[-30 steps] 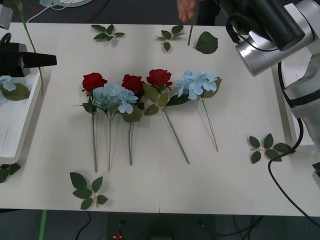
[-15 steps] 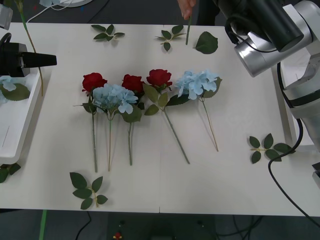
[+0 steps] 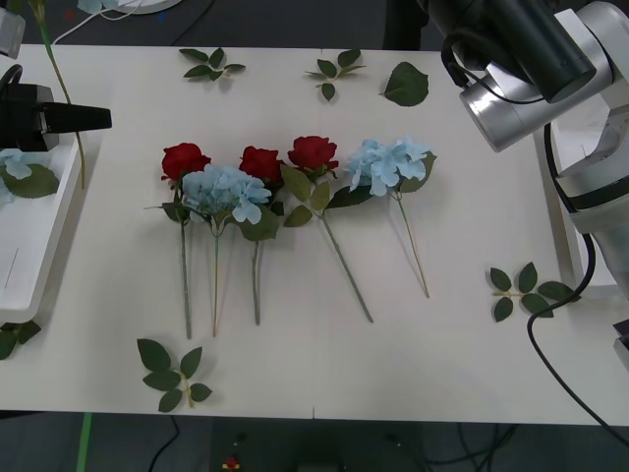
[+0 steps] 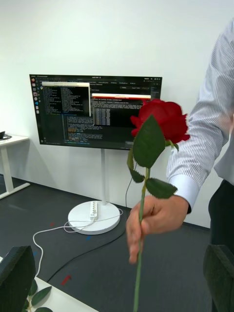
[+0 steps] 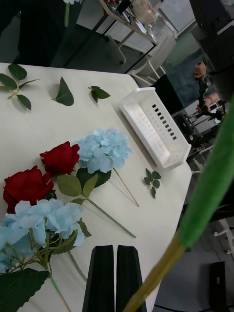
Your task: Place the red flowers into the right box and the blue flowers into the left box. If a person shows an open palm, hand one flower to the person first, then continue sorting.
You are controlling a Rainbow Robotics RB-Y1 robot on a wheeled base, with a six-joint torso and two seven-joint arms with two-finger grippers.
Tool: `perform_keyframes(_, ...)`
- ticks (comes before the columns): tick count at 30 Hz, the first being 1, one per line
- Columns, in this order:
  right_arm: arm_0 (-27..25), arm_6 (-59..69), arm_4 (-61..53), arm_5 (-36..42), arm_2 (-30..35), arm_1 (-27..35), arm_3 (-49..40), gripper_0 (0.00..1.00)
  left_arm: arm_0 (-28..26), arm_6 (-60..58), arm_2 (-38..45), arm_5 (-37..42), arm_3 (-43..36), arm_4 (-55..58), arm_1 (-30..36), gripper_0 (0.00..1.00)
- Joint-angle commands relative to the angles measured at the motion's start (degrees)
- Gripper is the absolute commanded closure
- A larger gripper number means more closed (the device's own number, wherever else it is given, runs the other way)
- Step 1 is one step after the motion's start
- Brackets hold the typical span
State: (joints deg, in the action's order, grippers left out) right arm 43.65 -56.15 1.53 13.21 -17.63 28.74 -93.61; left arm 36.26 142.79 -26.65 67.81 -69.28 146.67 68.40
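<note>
A person's hand (image 4: 155, 220) holds one red rose (image 4: 161, 120) upright before the right gripper (image 4: 117, 278), jaws spread. Left gripper (image 5: 114, 277), jaws closed on a flower's stem, hovers over the left box (image 3: 29, 246). Three red flowers (image 3: 260, 162) and blue flowers (image 3: 388, 162) lie mid-worktop (image 3: 472, 236).

My left gripper (image 3: 98, 119) hangs at the table's left edge, above the far end of the left box (image 3: 39, 246), pointing toward the table's middle. Its two black fingers (image 5: 103, 278) are nearly together, side by side, with a thin gap between them and a flower's stem caught there. My left wrist is level, the black body just behind it. My right arm (image 3: 521, 69) is raised high over the table's far right corner, silver forearm angled up and away. My right gripper's fingers (image 4: 17, 280) stand wide apart, holding nothing.
</note>
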Motion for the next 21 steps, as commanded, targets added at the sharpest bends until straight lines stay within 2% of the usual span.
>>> perform_keyframes(1, 1.35, -0.72, -0.3, -0.73, -0.3, -0.44, -0.7, 0.0, 2.14, 0.12, 1.43, -0.4, -0.07, 0.02, 2.79, 1.0)
perform_keyframes(9, 0.29, -0.72, -1.62, -0.73, -0.39, 0.88, -1.23, 0.0, 2.14, 0.12, 1.43, -0.4, -0.07, 0.02, 2.79, 1.0)
perform_keyframes(15, -1.81, -1.6, -6.81, 0.5, -0.56, 2.99, -2.98, 0.0, 0.74, 0.21, 0.63, -0.14, 0.2, 0.37, 1.56, 1.0)
perform_keyframes(18, -4.01, -1.77, -8.57, 6.83, -0.56, 5.01, -7.64, 0.0, 0.91, 0.3, 0.81, -0.05, 0.29, 2.31, 1.74, 1.0)
perform_keyframes(21, -7.26, -1.77, -11.73, 17.81, -0.21, 7.99, -15.11, 0.0, 1.79, -0.4, 0.81, -0.31, 0.29, 2.57, 2.79, 1.0)
